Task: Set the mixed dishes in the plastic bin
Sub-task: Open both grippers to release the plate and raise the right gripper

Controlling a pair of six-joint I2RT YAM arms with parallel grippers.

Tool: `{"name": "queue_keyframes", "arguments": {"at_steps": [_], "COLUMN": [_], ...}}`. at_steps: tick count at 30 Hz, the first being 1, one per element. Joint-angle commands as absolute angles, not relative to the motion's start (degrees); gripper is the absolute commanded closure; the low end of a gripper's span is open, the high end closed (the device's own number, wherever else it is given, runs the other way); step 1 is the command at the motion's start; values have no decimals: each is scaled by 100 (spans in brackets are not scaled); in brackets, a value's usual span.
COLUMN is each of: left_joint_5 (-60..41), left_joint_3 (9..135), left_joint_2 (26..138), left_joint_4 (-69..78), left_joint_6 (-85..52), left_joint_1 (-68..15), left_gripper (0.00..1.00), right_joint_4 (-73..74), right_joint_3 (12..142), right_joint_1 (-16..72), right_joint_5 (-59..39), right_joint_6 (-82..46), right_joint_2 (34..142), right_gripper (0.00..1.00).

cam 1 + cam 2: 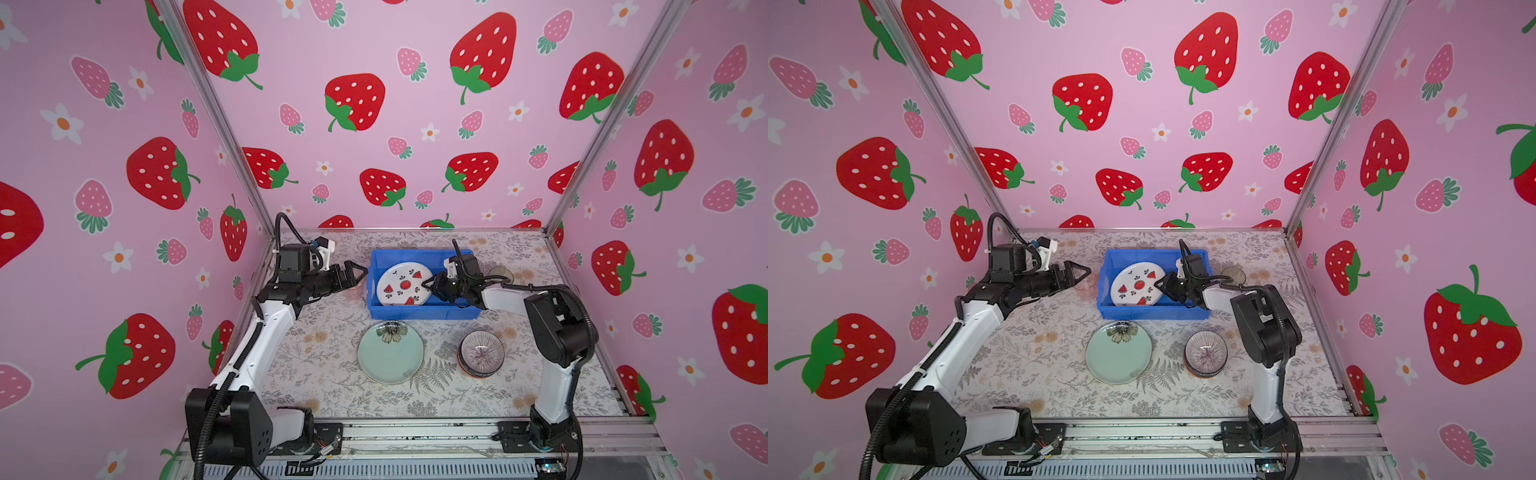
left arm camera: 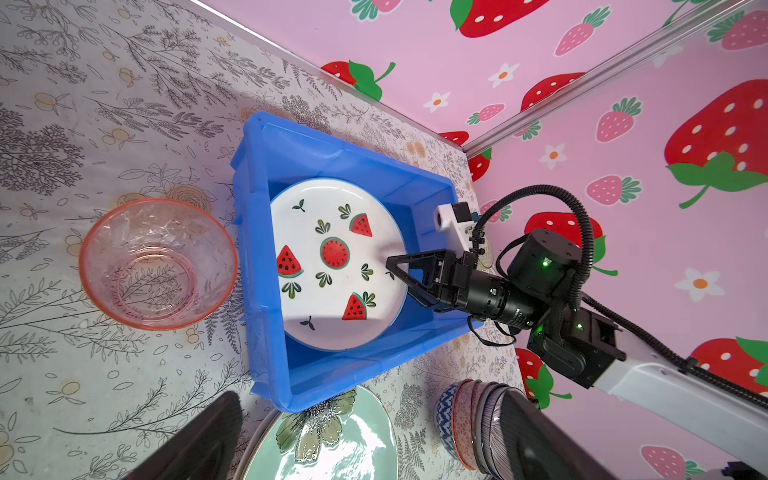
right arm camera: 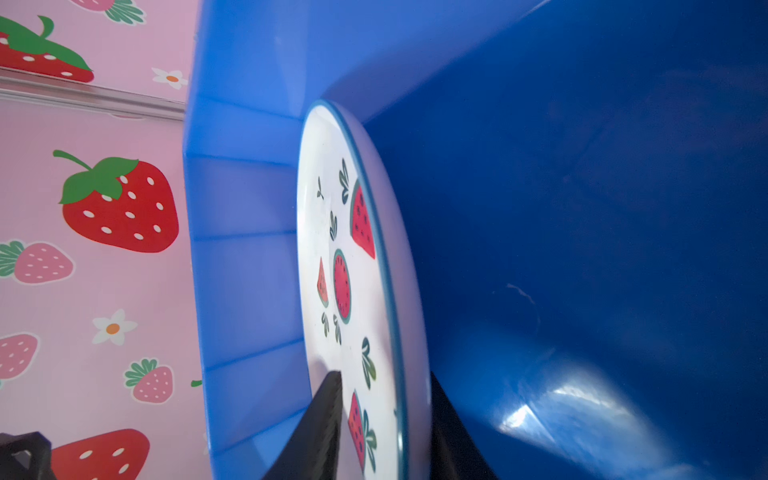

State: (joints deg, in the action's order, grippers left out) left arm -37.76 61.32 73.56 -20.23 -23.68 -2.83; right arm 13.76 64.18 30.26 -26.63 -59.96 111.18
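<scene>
Just below the spread tips of the left pincer [image 1: 358,276] stands the pink bowl [image 2: 158,264], upright with its mouth up. The blue bin [image 2: 257,249] is close beside it, on the far side from that arm. That pincer gapes wide and holds nothing. By my reckoning it is the nearer arm for the pink bowl and would mostly need to come down over it.

Further right, the watermelon plate [image 1: 399,284] lies inside the bin, stretching away from the right pincer [image 1: 428,286], with its near rim between the jaws. One of the fingers [image 3: 324,415] sits over the printed face and the other beneath. The gap is narrow, and whether they pinch the rim or merely straddle it I cannot tell.

Back from that pincer, toward the arms' bases, the pale green plate [image 1: 390,353] and the stacked bowls [image 1: 481,353] wait on the table [image 1: 332,395].
</scene>
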Motion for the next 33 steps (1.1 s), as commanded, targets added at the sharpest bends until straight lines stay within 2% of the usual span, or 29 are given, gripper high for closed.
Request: {"name": "queue_keyframes", "arguments": {"at_steps": [1, 13, 17, 23, 26, 28, 33], "left_joint_5": [-3911, -3898, -3902, -3873, -3731, -3575, -3247], "left_joint_3": [6082, 6071, 6074, 6076, 6059, 6070, 6079], "left_joint_2": [7374, 7365, 7386, 7401, 7365, 7348, 7291], "left_joint_4": [-1880, -1890, -1898, -1909, -1967, -2057, -2259], "left_joint_6": [-2338, -2343, -2338, -2347, -2347, -2347, -2403], "left_joint_1": [-253, -250, -250, -254, -252, -248, -255], "left_gripper": [1, 1, 1, 1, 1, 1, 1], "right_joint_4": [1409, 613, 241, -276, -515, -747, -1418], "right_joint_3": [6402, 6622, 6792, 6994, 7105, 7216, 7579], "right_joint_1": [3051, 3050, 3059, 3115, 3196, 3279, 3542], "right_joint_5": [-2563, -1977, -1712, -1167, -880, -679, -275], "right_joint_6": [-5886, -5302, -5047, -4684, -4487, -4355, -3951], "right_joint_2": [11134, 11052, 10987, 10686, 10467, 10340, 10082], "right_gripper": [61, 49, 49, 37, 19, 13, 6]}}
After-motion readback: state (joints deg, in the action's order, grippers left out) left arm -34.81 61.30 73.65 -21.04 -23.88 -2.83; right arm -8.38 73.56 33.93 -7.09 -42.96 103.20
